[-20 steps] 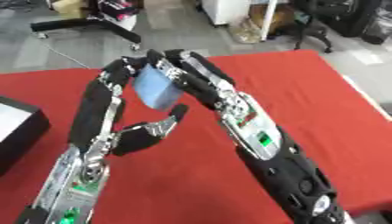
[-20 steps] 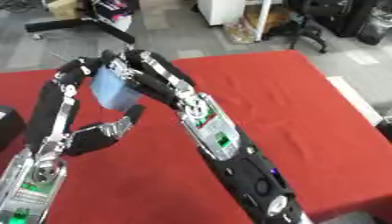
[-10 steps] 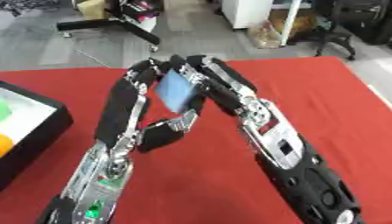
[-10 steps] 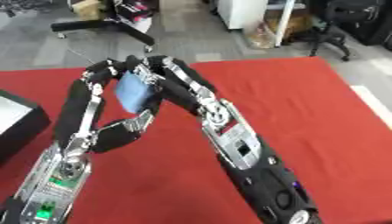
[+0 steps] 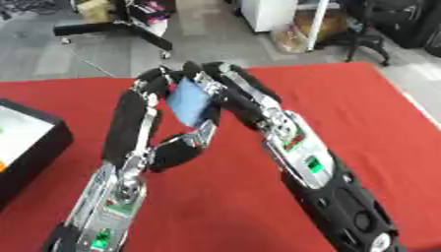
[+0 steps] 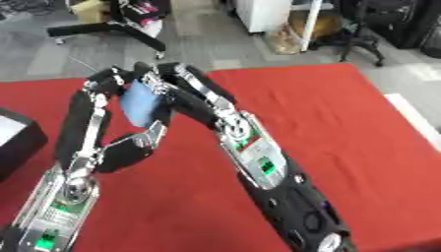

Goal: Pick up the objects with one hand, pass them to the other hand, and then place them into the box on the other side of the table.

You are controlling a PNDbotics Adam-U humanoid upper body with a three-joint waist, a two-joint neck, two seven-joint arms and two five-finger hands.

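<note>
A light-blue object is held up above the red table, between my two hands. My left hand rises from the lower left. Its fingers curl over the object's top and left edge, and its thumb sits bent below it. My right hand comes in from the lower right, its fingers closed against the object's right side and top. A black box stands at the table's left edge, with a pale inside and a bit of orange showing.
Past the table's far edge lies grey floor with a black wheeled stand, a cardboard box and an office chair. The table's right edge runs well clear of my right arm.
Both hands stay joined on the blue object and have kept their height. The whole picture has shifted between frames, so the box at the left shows differently.
</note>
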